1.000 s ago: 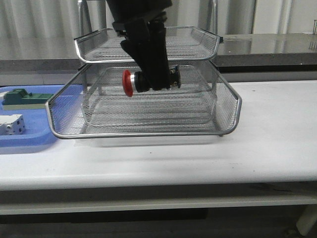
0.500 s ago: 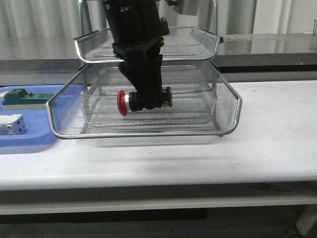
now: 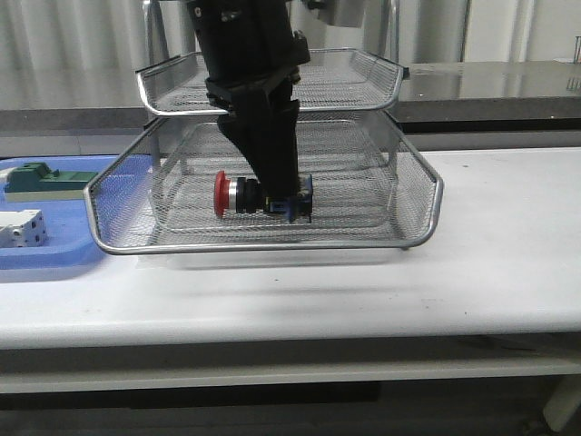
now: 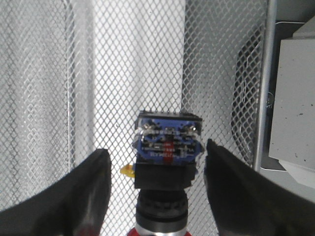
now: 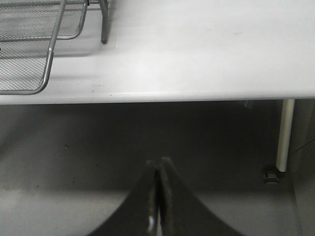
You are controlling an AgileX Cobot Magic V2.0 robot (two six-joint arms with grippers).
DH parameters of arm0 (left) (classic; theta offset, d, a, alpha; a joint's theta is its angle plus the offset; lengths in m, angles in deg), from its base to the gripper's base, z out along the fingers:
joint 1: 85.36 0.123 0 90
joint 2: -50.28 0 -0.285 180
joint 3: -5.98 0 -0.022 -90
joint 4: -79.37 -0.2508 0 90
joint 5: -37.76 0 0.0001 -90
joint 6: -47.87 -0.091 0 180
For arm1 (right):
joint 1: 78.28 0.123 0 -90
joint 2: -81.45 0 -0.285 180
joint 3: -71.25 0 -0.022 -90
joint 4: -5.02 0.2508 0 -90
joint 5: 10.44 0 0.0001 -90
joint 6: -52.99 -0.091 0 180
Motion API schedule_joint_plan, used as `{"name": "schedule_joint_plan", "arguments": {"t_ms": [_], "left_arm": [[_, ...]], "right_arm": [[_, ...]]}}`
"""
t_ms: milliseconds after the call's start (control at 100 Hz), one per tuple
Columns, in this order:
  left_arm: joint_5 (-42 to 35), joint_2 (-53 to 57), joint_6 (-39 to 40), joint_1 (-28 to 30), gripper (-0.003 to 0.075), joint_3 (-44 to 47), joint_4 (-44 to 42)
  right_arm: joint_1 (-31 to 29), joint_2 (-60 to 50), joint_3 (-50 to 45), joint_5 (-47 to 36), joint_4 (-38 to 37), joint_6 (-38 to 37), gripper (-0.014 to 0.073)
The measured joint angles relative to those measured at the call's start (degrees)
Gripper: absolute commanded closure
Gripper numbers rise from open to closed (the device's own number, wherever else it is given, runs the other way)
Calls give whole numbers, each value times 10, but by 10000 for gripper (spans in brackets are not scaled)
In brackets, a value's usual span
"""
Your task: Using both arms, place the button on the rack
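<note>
Fingers (image 4: 86,191) of the left gripper (image 4: 158,189) stood apart on either side of the button (image 3: 261,194), which lay on its side on the mesh of the rack's (image 3: 418,213) lower tier, red head toward the blue tray (image 3: 54,250). Right gripper (image 5: 158,196) hung pressed together beyond the table's (image 5: 197,59) edge.

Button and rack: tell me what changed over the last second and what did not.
The left gripper carried the button down into the rack, onto the mesh of the lower tier. Its fingers now stand apart from the button, so it has let go. The rack, the blue tray and the shut right gripper stayed put.
</note>
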Motion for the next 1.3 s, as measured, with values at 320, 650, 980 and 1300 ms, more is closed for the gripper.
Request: {"name": "schedule_joint_plan", "arguments": {"t_ms": [320, 650, 980, 1300], "left_arm": [[0, 2, 71, 0, 307, -51, -4], [3, 72, 167, 16, 312, -56, -54], [4, 201, 236, 136, 312, 24, -6], [-105, 360, 240, 257, 312, 228, 48]], "right_arm": [[0, 0, 0, 0, 0, 0, 664], [0, 0, 0, 0, 0, 0, 664], [0, 0, 0, 0, 0, 0, 664], [0, 0, 0, 0, 0, 0, 664]]}}
